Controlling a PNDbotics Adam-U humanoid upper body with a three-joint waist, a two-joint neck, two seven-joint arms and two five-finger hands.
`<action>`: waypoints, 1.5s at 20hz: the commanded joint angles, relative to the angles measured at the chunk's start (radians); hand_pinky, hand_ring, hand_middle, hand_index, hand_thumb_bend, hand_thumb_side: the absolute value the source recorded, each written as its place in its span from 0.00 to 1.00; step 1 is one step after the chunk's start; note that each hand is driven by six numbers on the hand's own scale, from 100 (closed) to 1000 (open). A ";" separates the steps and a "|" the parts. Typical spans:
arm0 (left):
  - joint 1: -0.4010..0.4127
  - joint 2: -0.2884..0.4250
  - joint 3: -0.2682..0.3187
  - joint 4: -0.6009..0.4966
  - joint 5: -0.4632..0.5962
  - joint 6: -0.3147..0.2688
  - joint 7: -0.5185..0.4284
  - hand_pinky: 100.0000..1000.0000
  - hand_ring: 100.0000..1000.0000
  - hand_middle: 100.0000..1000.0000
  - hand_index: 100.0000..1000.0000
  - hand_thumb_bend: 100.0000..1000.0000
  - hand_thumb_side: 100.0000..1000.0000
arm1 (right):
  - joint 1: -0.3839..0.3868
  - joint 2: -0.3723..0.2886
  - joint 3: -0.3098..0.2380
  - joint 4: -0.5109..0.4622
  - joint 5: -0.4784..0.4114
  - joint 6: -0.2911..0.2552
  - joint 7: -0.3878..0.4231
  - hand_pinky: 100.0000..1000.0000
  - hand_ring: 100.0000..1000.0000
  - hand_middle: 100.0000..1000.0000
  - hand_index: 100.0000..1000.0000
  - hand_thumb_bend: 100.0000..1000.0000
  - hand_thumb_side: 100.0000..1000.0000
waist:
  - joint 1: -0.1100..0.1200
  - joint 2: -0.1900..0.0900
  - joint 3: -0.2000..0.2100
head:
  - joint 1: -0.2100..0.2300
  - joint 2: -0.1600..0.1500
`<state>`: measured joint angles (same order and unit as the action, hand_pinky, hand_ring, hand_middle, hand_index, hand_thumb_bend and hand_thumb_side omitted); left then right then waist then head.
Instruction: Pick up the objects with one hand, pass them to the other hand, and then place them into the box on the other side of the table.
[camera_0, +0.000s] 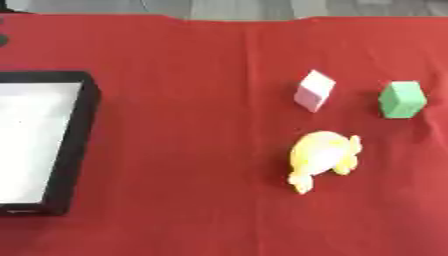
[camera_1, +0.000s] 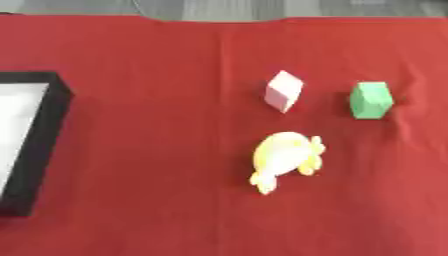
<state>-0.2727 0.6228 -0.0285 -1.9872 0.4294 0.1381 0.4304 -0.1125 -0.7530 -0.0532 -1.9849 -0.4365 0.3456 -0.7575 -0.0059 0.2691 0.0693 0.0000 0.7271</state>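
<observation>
Three objects lie on the red cloth at the right. A yellow soft toy (camera_0: 323, 158) sits nearest the front. Behind it stands a pale pink block (camera_0: 314, 90), tilted on a corner. To its right is a green block (camera_0: 402, 99). A box (camera_0: 80, 135) with a black rim and white inside lies at the left edge. Only the tips of the left hand show, at the left edge of the left eye view.
The red cloth (camera_0: 192, 150) covers the table up to its far edge, where grey floor (camera_0: 219, 7) shows beyond. A wide stretch of cloth separates the box from the three objects.
</observation>
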 joint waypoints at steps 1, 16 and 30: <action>-0.007 0.022 0.010 -0.013 -0.005 -0.001 -0.004 0.81 0.83 0.54 0.69 0.00 0.60 | 0.000 -0.042 -0.011 -0.015 0.006 0.016 -0.010 0.80 0.78 0.80 0.79 0.00 0.34 | -0.004 -0.035 0.001 | 0.003 -0.002; -0.005 0.038 0.007 -0.013 -0.010 0.004 -0.005 0.80 0.83 0.53 0.69 0.00 0.60 | 0.081 -0.431 0.017 -0.015 0.255 0.185 0.668 0.92 0.88 0.87 0.89 0.19 0.29 | -0.013 -0.035 -0.002 | -0.055 -0.009; -0.014 0.045 0.000 -0.013 -0.006 0.013 -0.004 0.80 0.83 0.53 0.69 0.00 0.59 | 0.009 -0.565 0.065 -0.015 0.357 0.139 1.103 0.95 0.89 0.88 0.91 0.37 0.26 | -0.020 -0.035 0.004 | -0.061 -0.014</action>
<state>-0.2732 0.6331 -0.0346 -1.9869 0.4291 0.1489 0.4253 -0.0926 -1.2662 0.0190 -1.9908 -0.0856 0.4876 0.3225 -0.0139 0.2679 0.0741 -0.0638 0.7262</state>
